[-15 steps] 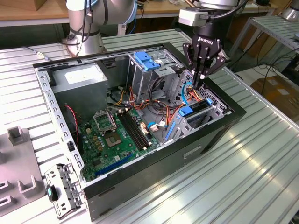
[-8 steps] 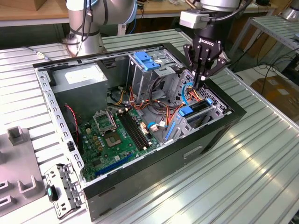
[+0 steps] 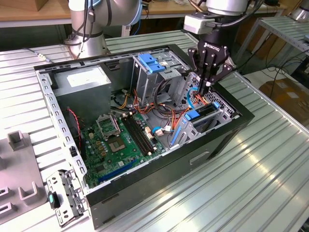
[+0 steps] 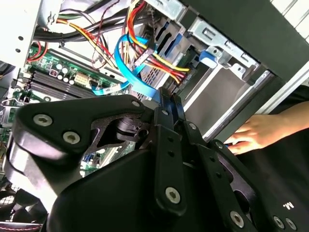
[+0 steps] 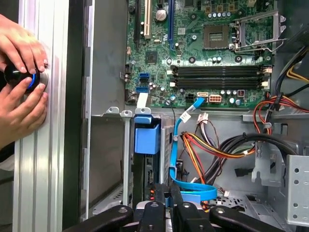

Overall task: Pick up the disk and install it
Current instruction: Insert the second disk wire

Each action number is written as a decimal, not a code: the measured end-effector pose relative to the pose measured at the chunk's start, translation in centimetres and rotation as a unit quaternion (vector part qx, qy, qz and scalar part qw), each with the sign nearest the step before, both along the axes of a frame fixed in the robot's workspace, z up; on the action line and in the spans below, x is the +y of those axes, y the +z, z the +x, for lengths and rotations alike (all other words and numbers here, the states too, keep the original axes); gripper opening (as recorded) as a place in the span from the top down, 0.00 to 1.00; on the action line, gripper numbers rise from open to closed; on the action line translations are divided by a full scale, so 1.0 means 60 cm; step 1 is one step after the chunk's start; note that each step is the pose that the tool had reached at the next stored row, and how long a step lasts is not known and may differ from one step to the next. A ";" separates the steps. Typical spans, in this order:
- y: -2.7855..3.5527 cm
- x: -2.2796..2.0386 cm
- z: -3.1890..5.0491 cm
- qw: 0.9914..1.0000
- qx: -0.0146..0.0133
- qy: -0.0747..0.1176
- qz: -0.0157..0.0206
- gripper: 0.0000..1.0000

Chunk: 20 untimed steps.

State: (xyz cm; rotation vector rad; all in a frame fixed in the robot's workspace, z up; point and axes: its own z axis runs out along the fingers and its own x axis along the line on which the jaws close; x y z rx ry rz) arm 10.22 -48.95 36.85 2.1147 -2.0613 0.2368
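- Exterior view: one open computer case (image 3: 227,140) lies on the ribbed tabletop (image 3: 251,193), with one black robot hand (image 3: 206,90) lowered over its drive cage (image 3: 205,121).
- One disk (image 3: 208,112) sits slotted in that cage, just beneath the hand.
- The hand's fingers (image 4: 166,108) are drawn together; I cannot tell whether they touch the disk.
- First wrist view: two human hands (image 5: 19,92) press a knob (image 5: 24,79) outside the case.

Black screw-studded gripper (image 3: 207,83) on grey, blue-capped arm (image 3: 104,12).

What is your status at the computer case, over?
Gripper shut, low over drive cage. Disk seemingly seated in cage beneath. Blue cable close beside gripper. Person's hand on table.
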 end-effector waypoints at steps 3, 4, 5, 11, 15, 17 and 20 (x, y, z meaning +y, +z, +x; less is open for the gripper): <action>-0.001 -0.0043 -0.006 1.000 -0.006 0.001 0.002 0.84; -0.002 -0.0084 -0.006 1.000 -0.010 0.003 0.003 0.84; -0.002 -0.0100 -0.007 1.000 -0.012 0.004 0.004 0.84; -0.005 -0.0181 -0.018 1.000 -0.022 0.013 0.012 0.84; -0.007 -0.0289 -0.023 0.999 -0.031 0.016 0.025 0.84; -0.008 -0.0333 -0.025 0.999 -0.034 0.017 0.033 0.84; -0.009 -0.0382 -0.027 0.998 -0.037 0.017 0.041 0.84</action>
